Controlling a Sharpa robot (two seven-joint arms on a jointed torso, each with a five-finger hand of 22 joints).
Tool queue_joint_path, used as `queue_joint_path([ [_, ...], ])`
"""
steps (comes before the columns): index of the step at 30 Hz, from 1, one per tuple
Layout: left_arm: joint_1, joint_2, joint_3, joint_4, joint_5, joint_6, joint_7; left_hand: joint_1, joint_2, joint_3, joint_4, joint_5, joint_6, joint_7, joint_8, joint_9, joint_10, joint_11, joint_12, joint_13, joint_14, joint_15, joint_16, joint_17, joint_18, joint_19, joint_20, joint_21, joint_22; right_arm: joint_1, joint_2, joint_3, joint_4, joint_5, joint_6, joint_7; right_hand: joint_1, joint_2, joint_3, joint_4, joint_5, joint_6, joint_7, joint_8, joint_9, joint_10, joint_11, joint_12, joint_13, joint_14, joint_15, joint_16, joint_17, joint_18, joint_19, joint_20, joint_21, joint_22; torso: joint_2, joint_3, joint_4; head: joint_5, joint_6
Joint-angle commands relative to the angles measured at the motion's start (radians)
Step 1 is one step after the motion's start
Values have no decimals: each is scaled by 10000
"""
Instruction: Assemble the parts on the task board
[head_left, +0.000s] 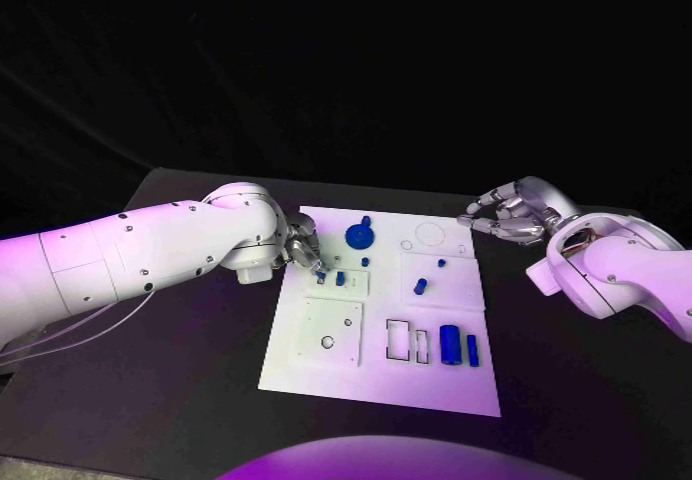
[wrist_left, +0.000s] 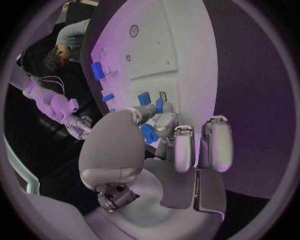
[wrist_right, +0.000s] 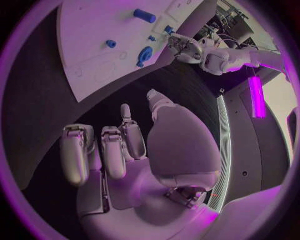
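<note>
At the centre of the head view lies the flat white rectangular task board (head_left: 378, 385) on the black desk (head_left: 188, 400), with most of its small blue plastic parts seemingly not yet seated. A round blue disc-shaped part (head_left: 358, 236) sits near the board's upper edge, a short blue peg (head_left: 420, 286) lies toward the middle right, and a blue cylinder (head_left: 450, 345) and a slimmer blue bar (head_left: 472, 348) lie beside empty rectangular slots at lower right. The left silver hand (head_left: 302, 250) reaches over the board's upper left; its fingers (wrist_left: 164, 125) close around a small blue piece (wrist_left: 149, 134) next to one small blue block (head_left: 330, 279) standing on a raised plate. The right silver hand (head_left: 508, 213) hovers off the board's upper right corner, fingers (wrist_right: 112, 150) loosely curled and holding nothing. By this showing the assembly is at an early stage, with several parts left to place.
</note>
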Motion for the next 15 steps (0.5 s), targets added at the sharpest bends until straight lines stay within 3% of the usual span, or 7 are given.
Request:
queue_joint_path([
  [1,-31,6,1,78,-403,-94,79,-149,-19,1285,-1240,109,164,-102,89,775,98,2,48,17,1022,-28,36,2635,-14,132,30,-6,2061,-9,-2,2,5,-56,154,5,4,87,-55,11,59,-56,-15,51,9,-86,-12,-36,571,1028,-57,37,2578,186,482,-64,-35,2245,3,8,1,-6,-14],
  [15,-74,-11,-22,231,-677,159,-104,-285,-64,1314,-1277,223,235,-117,208,807,129,-3,99,52,1022,-41,36,2635,-14,136,26,-11,2068,-10,-18,2,8,-56,185,-6,5,92,-73,14,67,-59,-15,53,16,-82,-12,-31,576,1029,-58,39,2582,185,485,-64,-31,2247,0,4,0,7,-50],
])
